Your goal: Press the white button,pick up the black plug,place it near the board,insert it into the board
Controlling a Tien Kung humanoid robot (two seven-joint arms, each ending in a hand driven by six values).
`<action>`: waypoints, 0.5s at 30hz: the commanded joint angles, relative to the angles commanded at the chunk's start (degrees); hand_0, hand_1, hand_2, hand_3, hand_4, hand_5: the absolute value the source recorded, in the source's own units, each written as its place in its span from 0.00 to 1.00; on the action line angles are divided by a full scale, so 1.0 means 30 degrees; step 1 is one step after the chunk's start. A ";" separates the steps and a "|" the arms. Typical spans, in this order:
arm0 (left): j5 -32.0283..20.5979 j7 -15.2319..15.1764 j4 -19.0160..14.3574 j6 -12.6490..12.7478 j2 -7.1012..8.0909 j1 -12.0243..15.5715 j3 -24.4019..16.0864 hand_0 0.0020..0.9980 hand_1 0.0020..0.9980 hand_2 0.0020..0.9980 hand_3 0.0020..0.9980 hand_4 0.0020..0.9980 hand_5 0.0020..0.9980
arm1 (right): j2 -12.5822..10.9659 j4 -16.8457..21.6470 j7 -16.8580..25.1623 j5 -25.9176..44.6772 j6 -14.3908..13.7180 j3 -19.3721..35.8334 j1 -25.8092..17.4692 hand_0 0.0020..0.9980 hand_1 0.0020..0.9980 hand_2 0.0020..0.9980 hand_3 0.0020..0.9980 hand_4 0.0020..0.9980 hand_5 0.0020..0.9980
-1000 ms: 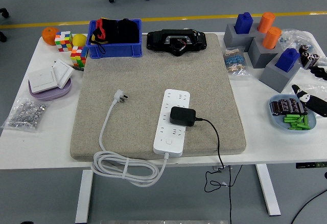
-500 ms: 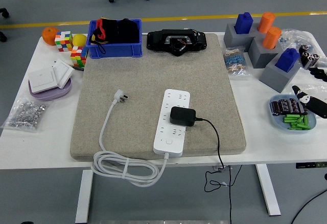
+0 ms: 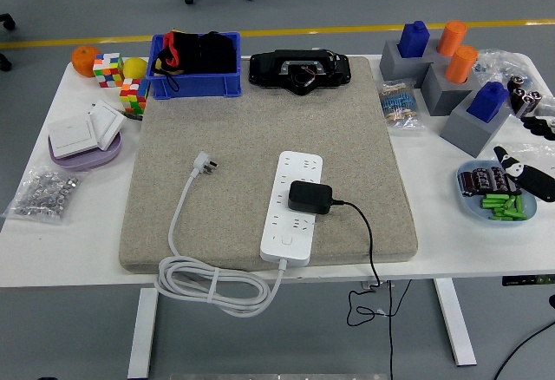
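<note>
Squarely, black plug (image 3: 310,197) on board (image 3: 292,207)

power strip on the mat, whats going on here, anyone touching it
Nothing is being handled right now. The white power strip lies on the grey mat, with the black plug sitting on its middle, apparently plugged in. Its own white cord trails off the table's near edge. The robot's right hand rests at the table's right edge.

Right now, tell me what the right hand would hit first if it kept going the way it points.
Likely the grey block holding the blue peg, up-left of the right hand; height is unclear, so it might pass over.
</note>
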 joint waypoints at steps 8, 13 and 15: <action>0.0051 0.0005 0.0000 -0.0050 0.0035 -0.0117 0.0083 0.77 0.71 0.67 0.73 0.66 0.56 | -0.0057 -0.0061 -0.0042 0.0005 0.0008 -0.0056 0.0038 0.75 0.67 0.67 0.64 0.85 0.22; 0.0073 0.0031 0.0000 -0.0088 0.0016 -0.0105 0.0117 0.77 0.71 0.67 0.73 0.66 0.56 | -0.0065 -0.0062 -0.0049 0.0000 -0.0002 -0.0098 0.0006 0.75 0.67 0.67 0.64 0.85 0.22; 0.0088 0.0018 0.0000 -0.0074 0.0019 -0.0103 0.0097 0.77 0.71 0.67 0.73 0.66 0.56 | -0.0065 -0.0066 -0.0060 -0.0010 0.0001 -0.0121 -0.0010 0.75 0.67 0.67 0.64 0.85 0.22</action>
